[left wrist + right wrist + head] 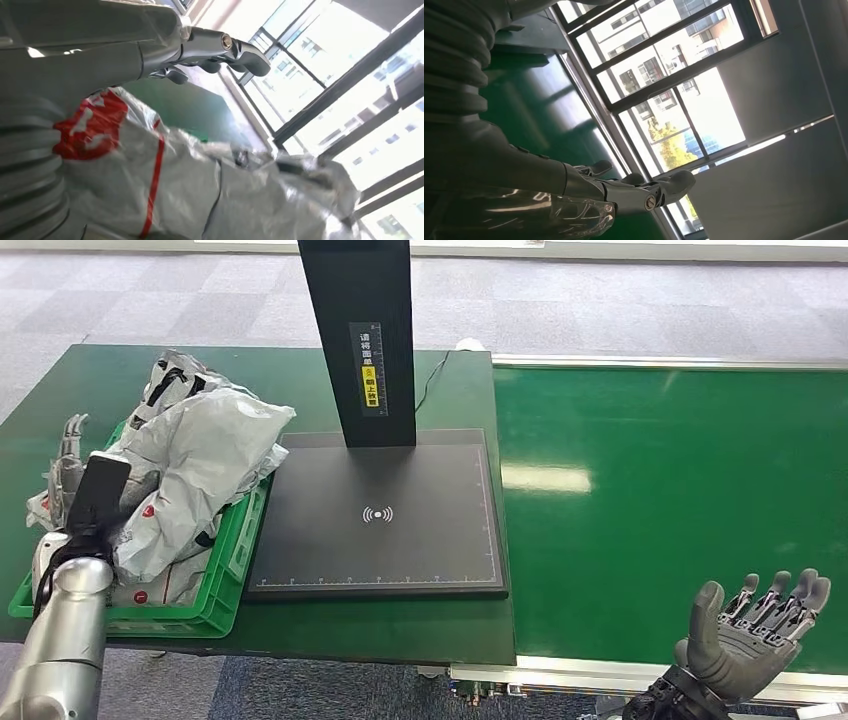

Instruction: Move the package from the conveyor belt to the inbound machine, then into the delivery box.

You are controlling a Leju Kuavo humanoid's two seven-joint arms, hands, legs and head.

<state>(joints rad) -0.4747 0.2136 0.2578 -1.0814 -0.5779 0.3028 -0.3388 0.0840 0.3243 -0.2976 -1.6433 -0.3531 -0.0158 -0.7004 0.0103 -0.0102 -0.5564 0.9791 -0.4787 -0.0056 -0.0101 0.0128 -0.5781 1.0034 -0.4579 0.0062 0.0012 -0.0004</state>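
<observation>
Apparently the last step is finished: the grey package [195,455] lies in the green delivery box [235,550] at nine o'clock, beside the left hand [68,455], whose state cannot be told. The right hand [755,625], spread and empty, is held over the bare conveyor belt [670,470]; another parcel must be awaited.

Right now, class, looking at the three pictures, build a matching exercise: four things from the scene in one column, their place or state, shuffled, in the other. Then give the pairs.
Things
1. grey plastic mail bags
2. flat black scanner platform
3. right hand
4. green conveyor belt

Places or states
A. fingers spread, holding nothing, at the belt's near edge
B. heaped in the green plastic crate
C. bare, right of the platform
D. between crate and belt, marked with a white wireless symbol

Pairs: 1-B, 2-D, 3-A, 4-C
</observation>
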